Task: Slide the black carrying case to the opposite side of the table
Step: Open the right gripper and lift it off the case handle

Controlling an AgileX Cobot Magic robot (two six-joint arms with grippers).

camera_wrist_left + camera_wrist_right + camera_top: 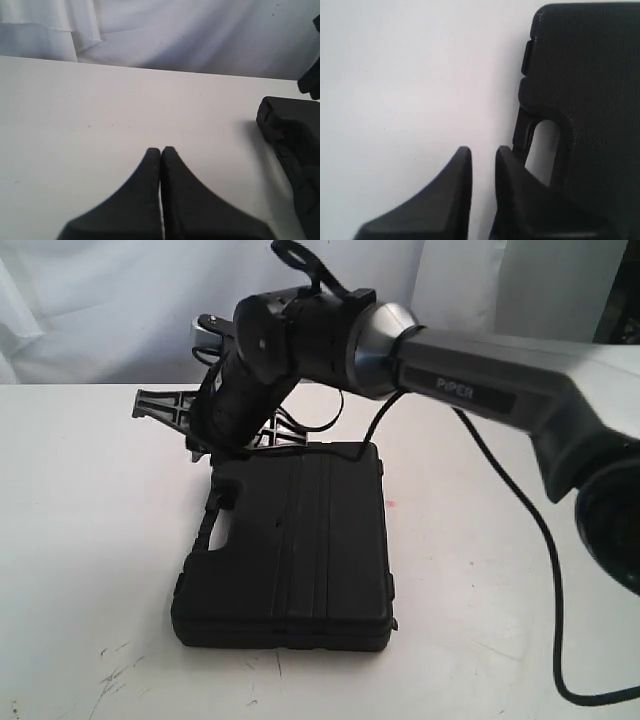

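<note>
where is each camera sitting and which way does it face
exterior: off the arms, looks across the table at the black case; right arm reaches over it
left wrist: on the left arm, faces along the table toward a white curtain; shut left tool shows
right wrist: on the right arm, faces down at the case's handle; slightly open right tool shows
shared: all three see case and table

light bright, even | soft shadow beside case (290, 550) | table (90, 540) washed out | wrist-view jaws blurred

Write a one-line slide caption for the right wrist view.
Right gripper, narrowly open, beside the handle of the black carrying case on the white table.
</note>
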